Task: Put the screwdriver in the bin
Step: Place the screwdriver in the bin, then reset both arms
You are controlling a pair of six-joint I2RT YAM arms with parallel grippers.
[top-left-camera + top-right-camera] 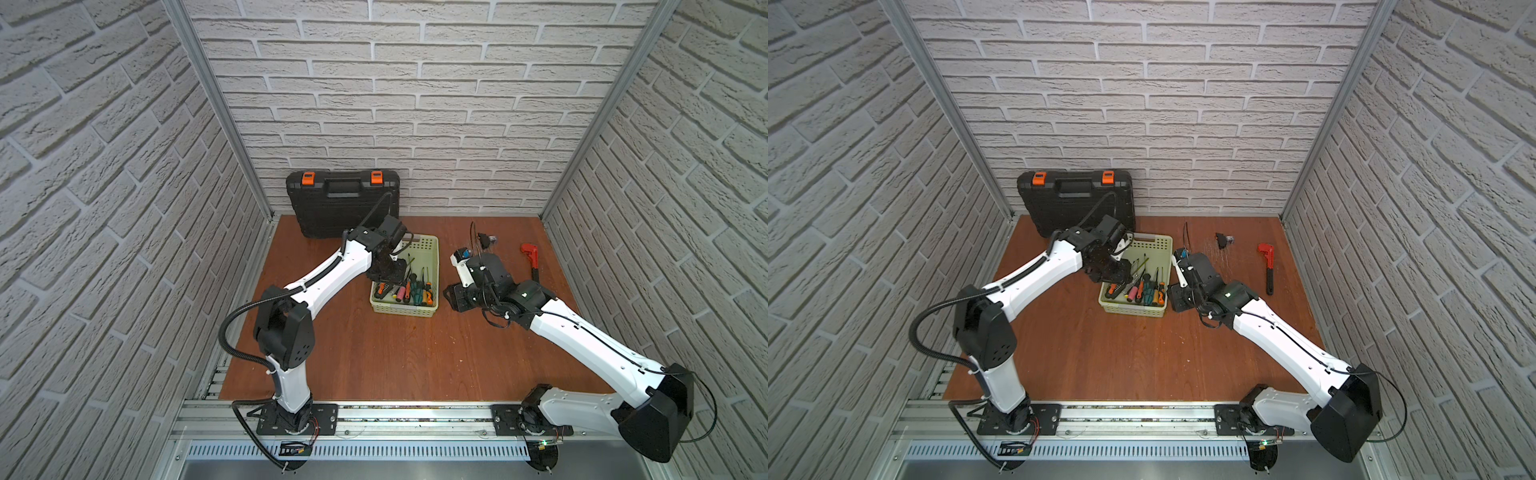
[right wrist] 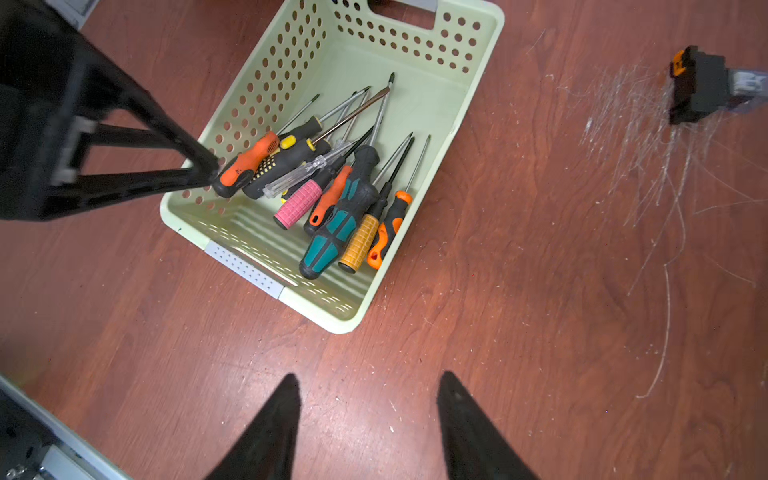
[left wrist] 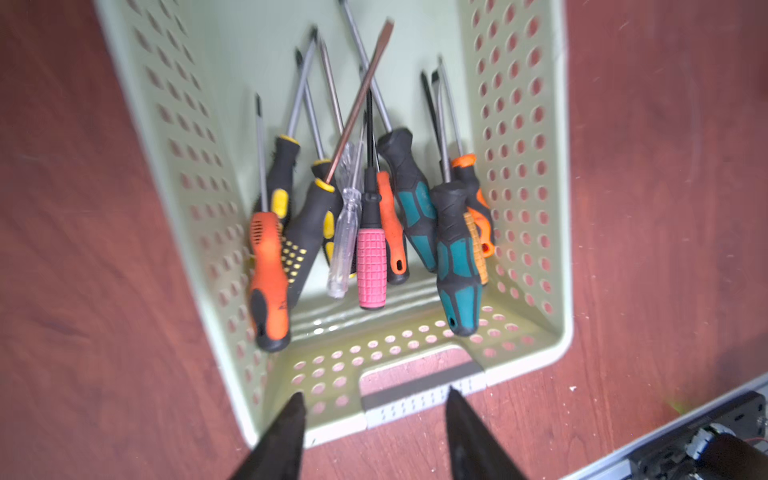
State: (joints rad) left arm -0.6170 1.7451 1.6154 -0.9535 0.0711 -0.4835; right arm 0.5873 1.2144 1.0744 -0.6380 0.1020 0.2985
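The pale green bin [image 1: 420, 240] [image 1: 1154, 240] stands mid-table and holds several screwdrivers lying side by side, handles toward the front wall. An orange-and-black screwdriver [image 3: 268, 266] [image 2: 245, 164] leans against the bin's left wall. My left gripper [image 3: 374, 394] [image 1: 384, 274] hovers over the bin's left side, open, nothing between its fingers; in the right wrist view its fingertips [image 2: 205, 170] sit right beside that orange handle. My right gripper [image 2: 368, 376] [image 1: 451, 295] is open and empty over bare table, just right of the bin [image 2: 469, 89].
A black toolcase [image 1: 343, 203] with orange latches leans on the back wall behind the bin. A red pipe wrench [image 1: 531, 257] lies at the right. A small black part [image 2: 702, 85] sits on scratched table behind my right arm.
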